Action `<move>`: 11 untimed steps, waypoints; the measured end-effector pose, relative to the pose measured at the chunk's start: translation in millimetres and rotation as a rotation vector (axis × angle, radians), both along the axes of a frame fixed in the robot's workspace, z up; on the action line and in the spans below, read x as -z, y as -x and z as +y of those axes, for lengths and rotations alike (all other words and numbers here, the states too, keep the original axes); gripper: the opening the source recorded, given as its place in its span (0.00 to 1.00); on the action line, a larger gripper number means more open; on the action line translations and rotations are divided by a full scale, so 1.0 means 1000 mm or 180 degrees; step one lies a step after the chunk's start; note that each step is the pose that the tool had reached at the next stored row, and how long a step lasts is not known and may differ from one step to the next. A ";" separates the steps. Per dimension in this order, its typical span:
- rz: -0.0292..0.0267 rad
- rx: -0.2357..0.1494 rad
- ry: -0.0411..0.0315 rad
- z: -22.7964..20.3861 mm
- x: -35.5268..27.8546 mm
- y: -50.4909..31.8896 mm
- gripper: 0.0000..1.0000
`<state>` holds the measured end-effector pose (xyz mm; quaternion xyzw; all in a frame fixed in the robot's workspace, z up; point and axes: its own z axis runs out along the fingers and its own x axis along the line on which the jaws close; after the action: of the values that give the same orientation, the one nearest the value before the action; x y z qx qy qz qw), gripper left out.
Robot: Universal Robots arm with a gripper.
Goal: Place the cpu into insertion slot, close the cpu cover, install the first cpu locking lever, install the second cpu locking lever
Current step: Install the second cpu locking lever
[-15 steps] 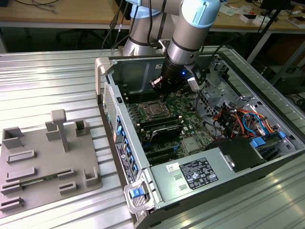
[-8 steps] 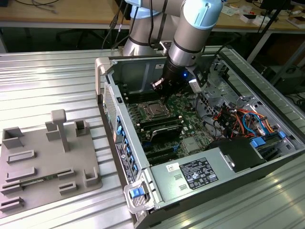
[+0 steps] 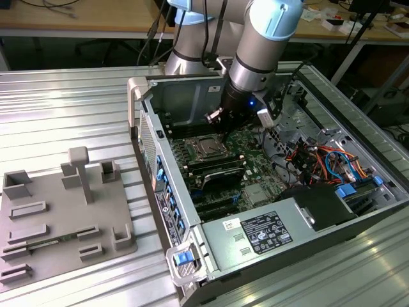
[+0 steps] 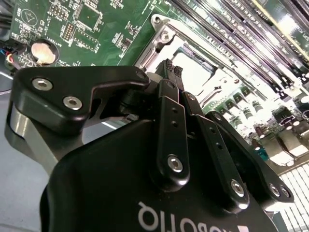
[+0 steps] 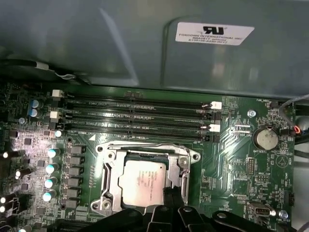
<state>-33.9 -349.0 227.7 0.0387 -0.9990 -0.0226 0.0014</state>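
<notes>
Gripper (image 4: 175,72) fingers (image 5: 175,193) sit pressed together, clenched with nothing visibly between them, their tips at the edge of the cover (image 5: 147,181), which lies flat over the slot (image 5: 102,205). Whether the tips touch the metal cannot be told. Through the cover's cut-out, the cpu (image 5: 142,181) lies seated in the slot, just beside the fingertips. Around it spreads the green board (image 5: 231,159), with long black memory slots (image 5: 135,116) running past the socket. In the exterior view, the arm (image 3: 255,51) reaches down into the open case (image 3: 166,217), over the cpu (image 3: 208,148).
</notes>
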 end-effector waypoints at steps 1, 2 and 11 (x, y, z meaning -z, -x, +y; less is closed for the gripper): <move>0.0000 0.0000 0.0001 -0.0004 -0.0026 -0.0001 0.11; 0.0000 -0.0001 0.0002 -0.0008 -0.0052 0.0000 0.11; 0.0000 -0.0001 0.0009 -0.0104 -0.0078 -0.0001 0.11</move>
<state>-33.9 -359.3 235.5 0.0388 -0.9990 -0.0212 0.0014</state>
